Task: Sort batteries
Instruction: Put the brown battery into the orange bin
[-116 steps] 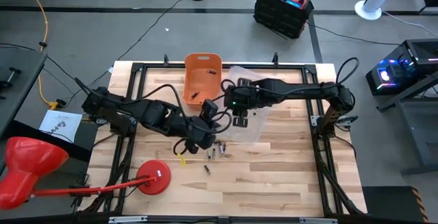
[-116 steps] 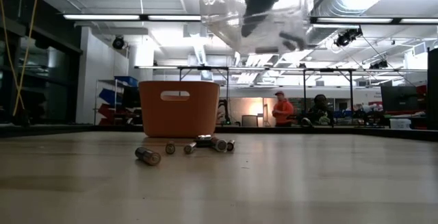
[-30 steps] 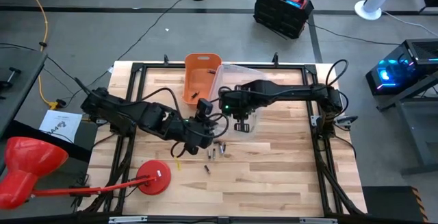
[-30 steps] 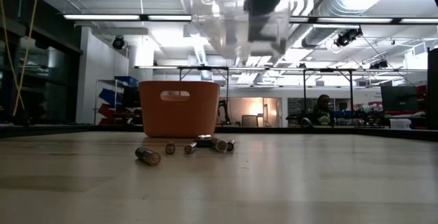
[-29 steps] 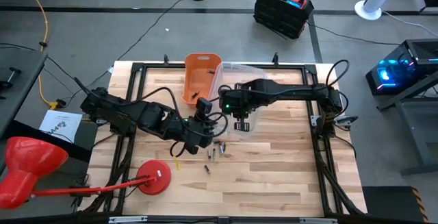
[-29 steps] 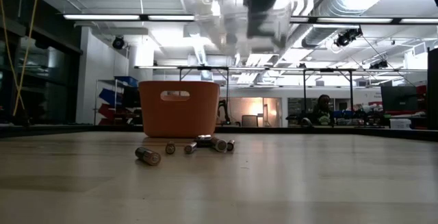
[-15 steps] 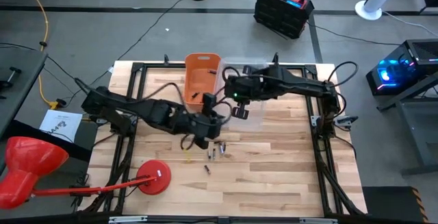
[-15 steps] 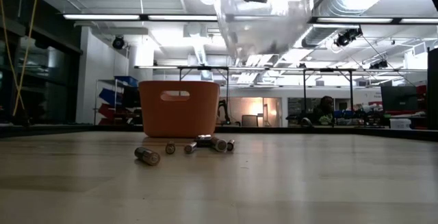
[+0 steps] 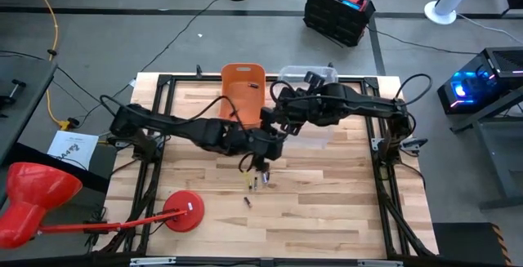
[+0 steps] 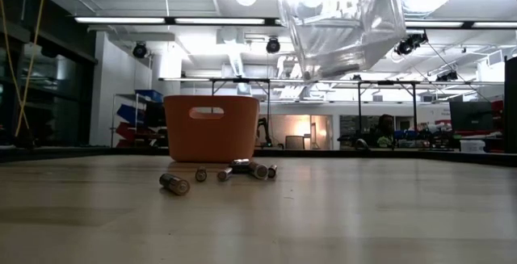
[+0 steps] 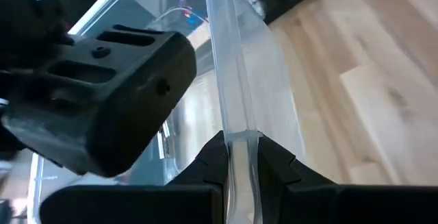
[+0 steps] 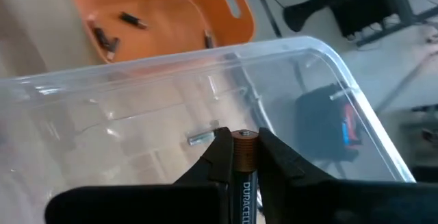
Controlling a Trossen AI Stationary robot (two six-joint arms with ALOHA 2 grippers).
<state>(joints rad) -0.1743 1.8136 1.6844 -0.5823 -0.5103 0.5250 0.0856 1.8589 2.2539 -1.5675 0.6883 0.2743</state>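
Left hand (image 11: 239, 162) is clamped on the wall of a clear bin (image 11: 253, 80); only the left wrist view shows that pinch. Right hand (image 12: 243, 157) is closed on a coppery battery (image 12: 243, 172) marked Duracell, held over the clear bin (image 12: 205, 114), seen only in the right wrist view. That view also shows one small cell (image 12: 200, 139) lying in the clear bin and a few in the orange bin (image 12: 171, 25) beyond.

High view: both arms meet mid-counter beside the orange bin (image 9: 242, 87), clear bin (image 9: 310, 75) at the far edge, and loose batteries (image 9: 255, 182) on the counter (image 9: 327, 210) near the left hand (image 9: 260, 159).

Low view: clear bin (image 10: 343, 22) hangs lifted above the counter; loose batteries (image 10: 218, 175) lie in front of the orange bin (image 10: 212, 127).
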